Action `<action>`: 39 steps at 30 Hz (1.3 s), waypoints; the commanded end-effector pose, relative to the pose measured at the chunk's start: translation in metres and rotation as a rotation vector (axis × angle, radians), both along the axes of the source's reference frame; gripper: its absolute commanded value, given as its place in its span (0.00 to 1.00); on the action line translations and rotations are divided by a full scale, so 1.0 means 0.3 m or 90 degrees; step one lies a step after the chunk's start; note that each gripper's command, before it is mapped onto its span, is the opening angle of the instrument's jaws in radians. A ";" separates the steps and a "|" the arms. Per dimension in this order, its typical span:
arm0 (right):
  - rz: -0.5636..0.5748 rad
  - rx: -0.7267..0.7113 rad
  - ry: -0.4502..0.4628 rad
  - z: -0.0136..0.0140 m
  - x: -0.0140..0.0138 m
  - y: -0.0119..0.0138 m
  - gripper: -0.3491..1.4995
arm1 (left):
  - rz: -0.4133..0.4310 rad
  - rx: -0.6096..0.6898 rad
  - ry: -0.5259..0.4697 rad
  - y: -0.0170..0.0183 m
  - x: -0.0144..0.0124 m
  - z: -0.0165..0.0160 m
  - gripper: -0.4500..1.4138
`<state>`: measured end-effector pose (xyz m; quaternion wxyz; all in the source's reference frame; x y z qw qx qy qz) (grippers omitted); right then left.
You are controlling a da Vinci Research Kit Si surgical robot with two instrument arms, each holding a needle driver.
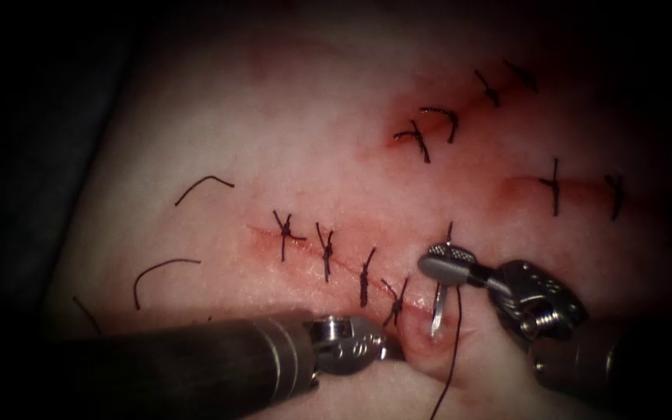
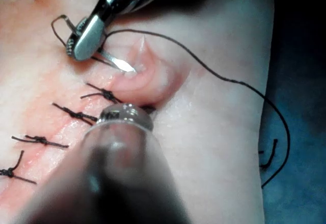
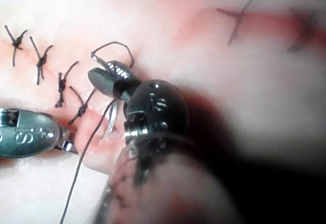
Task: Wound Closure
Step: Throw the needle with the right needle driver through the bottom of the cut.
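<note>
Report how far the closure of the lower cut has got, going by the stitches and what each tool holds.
Done: four knotted dark stitches cross the lower cut. In hand: the right arm's tool is shut on the curved steel needle near its rear end, tip at a raised pink fold of tissue which the left arm's tool grips; the dark thread trails down. Left: the cut's right end shows no stitch yet.
</note>
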<state>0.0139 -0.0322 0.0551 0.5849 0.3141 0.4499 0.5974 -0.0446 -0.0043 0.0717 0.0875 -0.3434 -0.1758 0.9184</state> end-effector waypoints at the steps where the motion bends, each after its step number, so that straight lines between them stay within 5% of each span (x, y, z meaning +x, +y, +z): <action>1: -0.002 0.001 0.002 0.0018 0.0025 -0.0028 0.00 | 0.000 0.000 0.000 -0.001 -0.0019 0.002 0.00; 16: -0.005 0.000 0.014 0.0004 0.0052 -0.0118 0.00 | 0.000 0.001 0.000 -0.001 -0.0023 0.002 0.00; 23: 0.022 -0.001 0.028 0.0002 0.0034 -0.0071 0.00 | 0.001 0.003 -0.003 -0.001 -0.0016 0.001 0.00; 24: 0.044 0.015 0.043 0.0006 0.0027 -0.0052 0.23 | -0.001 0.007 -0.004 -0.001 -0.0014 0.001 0.00; 26: 0.093 0.004 0.076 0.0022 0.0006 -0.0002 0.87 | 0.012 -0.003 -0.017 -0.001 -0.0006 0.000 0.00; 32: 0.129 -0.002 0.110 0.0059 -0.0073 0.0120 0.97 | 0.028 -0.039 -0.085 -0.001 0.0044 -0.004 0.22; 39: 0.128 0.015 0.109 0.0085 -0.0212 0.0247 0.99 | 0.046 -0.084 -0.165 0.001 0.0075 -0.008 0.30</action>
